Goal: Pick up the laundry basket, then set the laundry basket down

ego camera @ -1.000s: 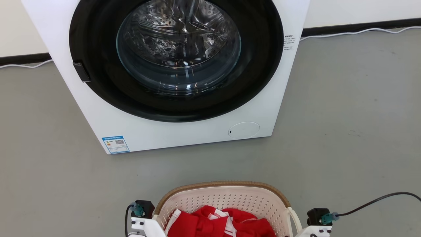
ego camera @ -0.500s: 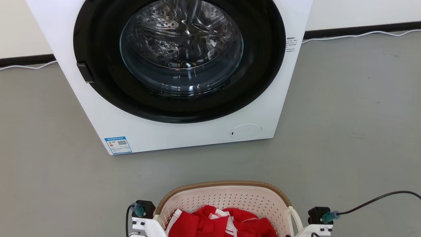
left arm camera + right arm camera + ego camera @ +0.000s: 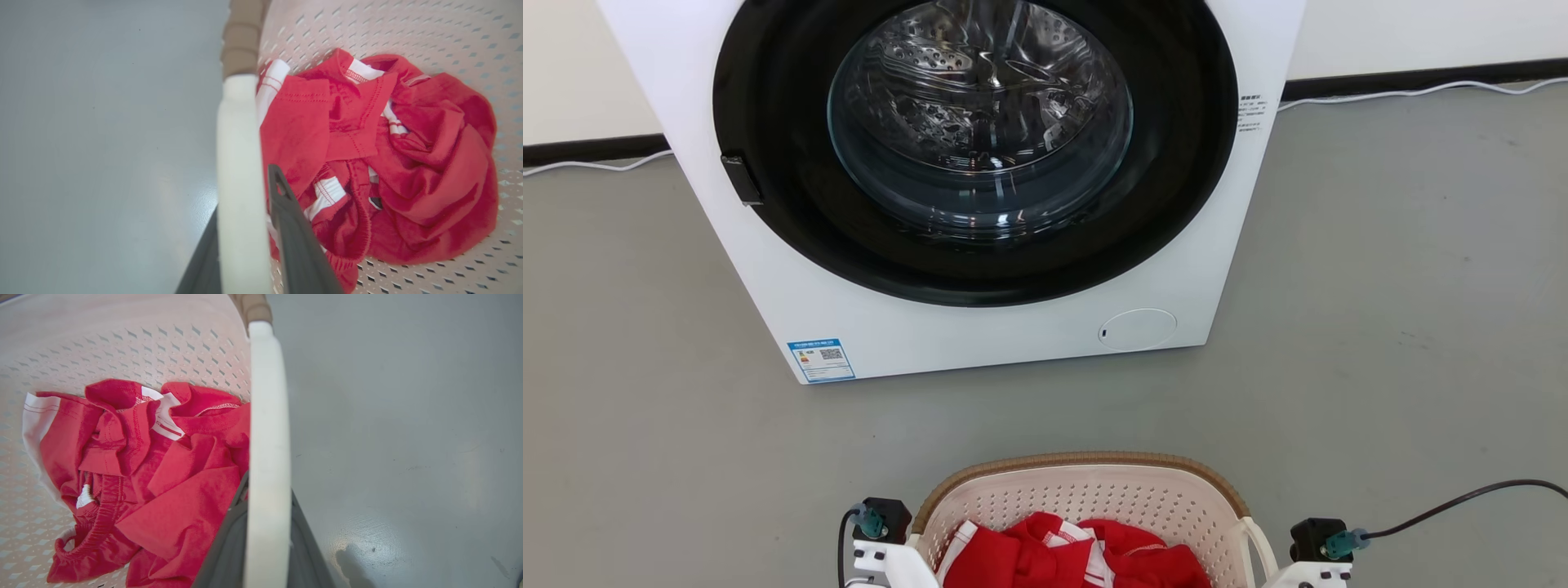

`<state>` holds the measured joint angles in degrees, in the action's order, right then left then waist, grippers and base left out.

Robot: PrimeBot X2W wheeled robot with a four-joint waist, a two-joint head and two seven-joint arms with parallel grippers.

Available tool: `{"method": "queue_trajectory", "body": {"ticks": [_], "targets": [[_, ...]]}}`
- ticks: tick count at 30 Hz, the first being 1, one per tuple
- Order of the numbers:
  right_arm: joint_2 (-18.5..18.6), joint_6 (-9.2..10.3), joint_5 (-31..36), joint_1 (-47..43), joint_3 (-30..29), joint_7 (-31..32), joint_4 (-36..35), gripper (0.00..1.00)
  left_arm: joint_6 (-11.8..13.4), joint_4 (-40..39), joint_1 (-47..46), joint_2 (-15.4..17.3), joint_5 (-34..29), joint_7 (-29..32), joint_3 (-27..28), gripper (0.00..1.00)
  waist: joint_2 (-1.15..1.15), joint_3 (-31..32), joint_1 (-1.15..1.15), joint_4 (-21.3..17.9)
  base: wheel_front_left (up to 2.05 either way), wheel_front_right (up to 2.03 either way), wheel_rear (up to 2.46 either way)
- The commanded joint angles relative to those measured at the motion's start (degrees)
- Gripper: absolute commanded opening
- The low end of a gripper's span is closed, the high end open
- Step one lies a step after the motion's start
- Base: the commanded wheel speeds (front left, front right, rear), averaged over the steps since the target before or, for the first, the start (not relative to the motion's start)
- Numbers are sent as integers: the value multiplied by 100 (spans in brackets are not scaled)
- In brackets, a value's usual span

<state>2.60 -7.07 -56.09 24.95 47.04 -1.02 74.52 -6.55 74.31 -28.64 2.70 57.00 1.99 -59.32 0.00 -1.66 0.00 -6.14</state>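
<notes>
The laundry basket point(image 3: 1094, 496), cream perforated plastic with a brown woven rim, is at the bottom centre of the head view, in front of the washing machine. It holds red and white clothes point(image 3: 1078, 559). In the left wrist view my left gripper point(image 3: 241, 216) is shut on the basket's white side handle point(image 3: 237, 134), one dark finger on each side. My right gripper point(image 3: 265, 526) is shut the same way on the other white handle point(image 3: 265, 396). The wrists flank the basket in the head view. The red clothes point(image 3: 388, 163) point(image 3: 155, 469) lie crumpled on the basket's bottom.
A white front-loading washing machine point(image 3: 980, 335) with a black round door stands straight ahead, its door closed. A white cable point(image 3: 1421, 88) runs along the wall base. A black cable point(image 3: 1462, 498) trails from my right wrist. Grey floor point(image 3: 1405, 286) spreads to both sides.
The whole head view has shifted a little, so the washing machine sits slightly further right: the camera moved. Both grippers keep their hold on the handles.
</notes>
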Motion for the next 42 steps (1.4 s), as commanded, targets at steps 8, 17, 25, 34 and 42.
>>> {"method": "queue_trajectory", "body": {"ticks": [8, 17, 25, 34, 42], "targets": [[28, -42, 206, 98, -98, -56, -56, 0, -70, -55, -42, 24, -39, -37, -29, 0, 0, 9, 0, 29, 0, 0, 0], [28, -42, 288, 127, -172, -55, -56, 0, -70, -52, -77, 22, -18, -63, -53, 0, 0, -69, 0, 31, 0, 0, 0], [28, -42, 179, 337, -55, -211, -64, 0, -72, -52, -226, 78, -18, -164, -54, 0, 0, -366, 0, 34, 0, 0, 0], [28, -42, -74, 736, 323, -666, -177, 0, -83, -92, -587, 383, 15, -537, 23, 0, 0, -934, 0, 28, 0, 0, 0], [28, -42, -249, 1133, 628, -1099, -336, 0, -88, -152, -1020, 744, -18, -857, 44, 0, 0, -1661, 0, 44, 0, 0, 0]]}}
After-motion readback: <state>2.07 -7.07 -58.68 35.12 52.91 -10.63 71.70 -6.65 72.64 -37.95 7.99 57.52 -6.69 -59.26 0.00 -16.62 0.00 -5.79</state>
